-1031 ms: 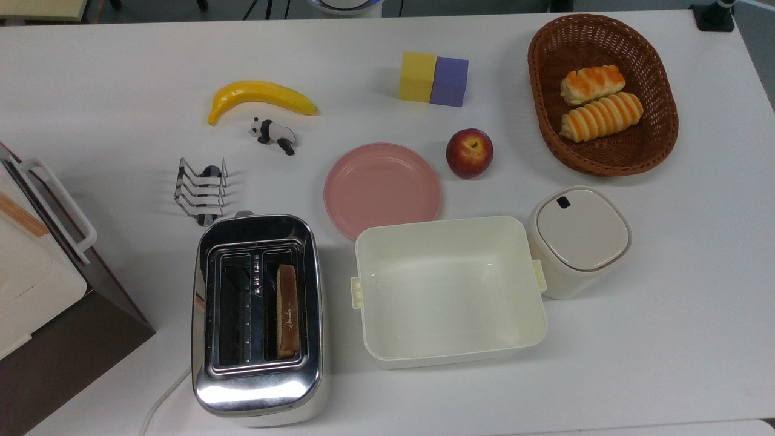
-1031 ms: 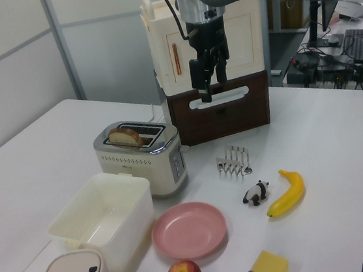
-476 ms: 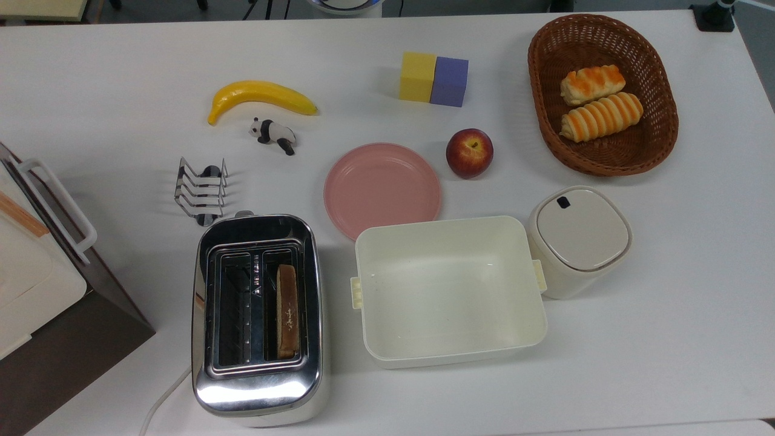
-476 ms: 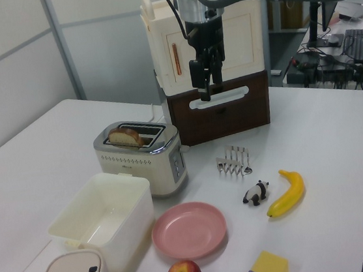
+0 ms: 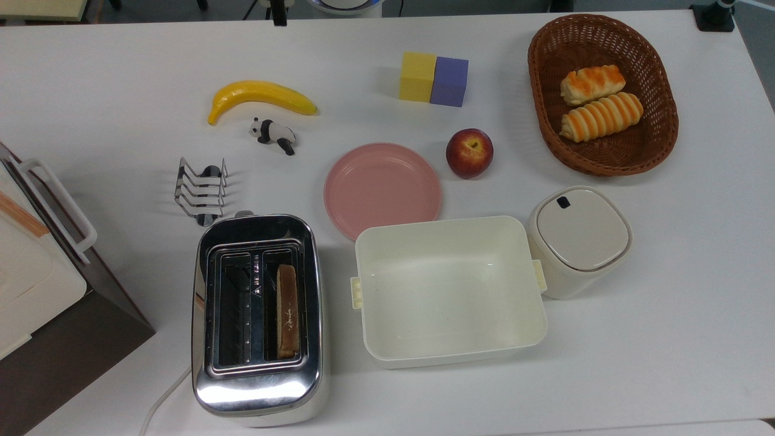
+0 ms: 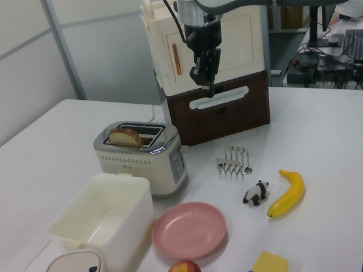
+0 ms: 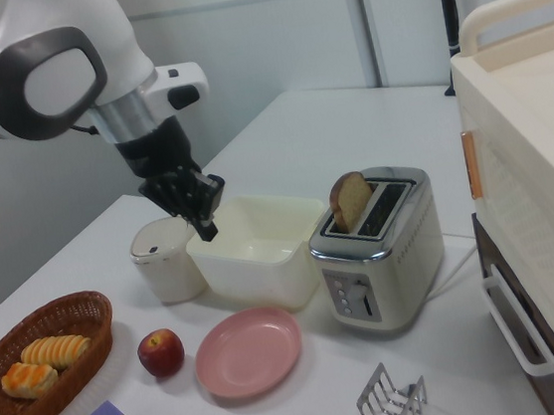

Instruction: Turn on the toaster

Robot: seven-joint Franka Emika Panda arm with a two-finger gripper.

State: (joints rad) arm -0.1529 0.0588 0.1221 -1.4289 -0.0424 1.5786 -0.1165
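**Gripper hanging in the air, toaster sitting untouched with bread in it**

So the gripper (image 6: 209, 88) is hovering well above the table (image 5: 666, 339), pointing straight down, and it's holding nothing. In the left view the fingers are looking pressed together, pretty much no gap between them, and the right view (image 7: 205, 219) is giving the same impression. It's hanging in front of the white boxy appliance (image 6: 239, 34) with the bar handle in the left view, and off to the right view's left of the toaster, up over the cream tub area.

The toaster (image 5: 257, 318) is sitting near the bottom edge of the top view, toward the top view's left, well apart from the gripper. A slice of bread (image 5: 287, 310) is standing in the slot on the top view's right and sticking up out of it (image 7: 350, 200). The white cord (image 5: 160, 404) is trailing off its lower corner.

Just beside the toaster, on the top view's right, the empty cream tub (image 5: 449, 339) is sitting, with the lidded white container (image 5: 580, 239) right next to that. The wire toast rack (image 5: 201, 189) is standing just above the toaster in the top view. The pink plate (image 5: 382, 189), apple (image 5: 469, 152), banana (image 5: 260, 97), little panda figure (image 5: 273, 134), yellow and purple blocks (image 5: 433, 79) and the wicker basket (image 5: 544, 127) with two pastries (image 5: 599, 103) are spreading out further up
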